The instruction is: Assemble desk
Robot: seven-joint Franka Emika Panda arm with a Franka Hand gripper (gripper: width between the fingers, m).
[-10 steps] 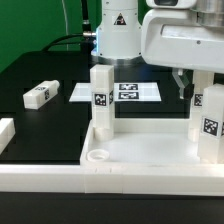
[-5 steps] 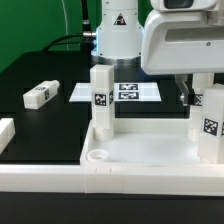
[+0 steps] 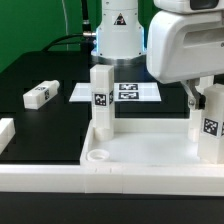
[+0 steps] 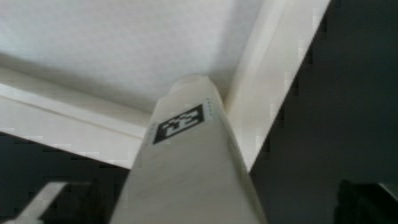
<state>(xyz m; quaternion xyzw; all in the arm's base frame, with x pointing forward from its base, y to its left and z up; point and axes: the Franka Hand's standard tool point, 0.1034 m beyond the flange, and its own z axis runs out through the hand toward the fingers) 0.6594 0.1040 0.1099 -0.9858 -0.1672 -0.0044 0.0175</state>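
Observation:
The white desk top lies upside down in the foreground with its rim up. One square leg stands in its far corner on the exterior view's left. A second tagged leg stands at the exterior view's right. My gripper is down over the top of this leg, with one dark finger beside it. In the wrist view the leg runs up between my fingers from the gripper, with the desk top beyond. The jaws look open around the leg.
A loose white leg lies on the black table at the exterior view's left. The marker board lies behind the desk top, before the robot base. A round socket stands open. White border rails run along the front and left.
The gripper body has turned above the right leg. The legs and desk top stay where they were.

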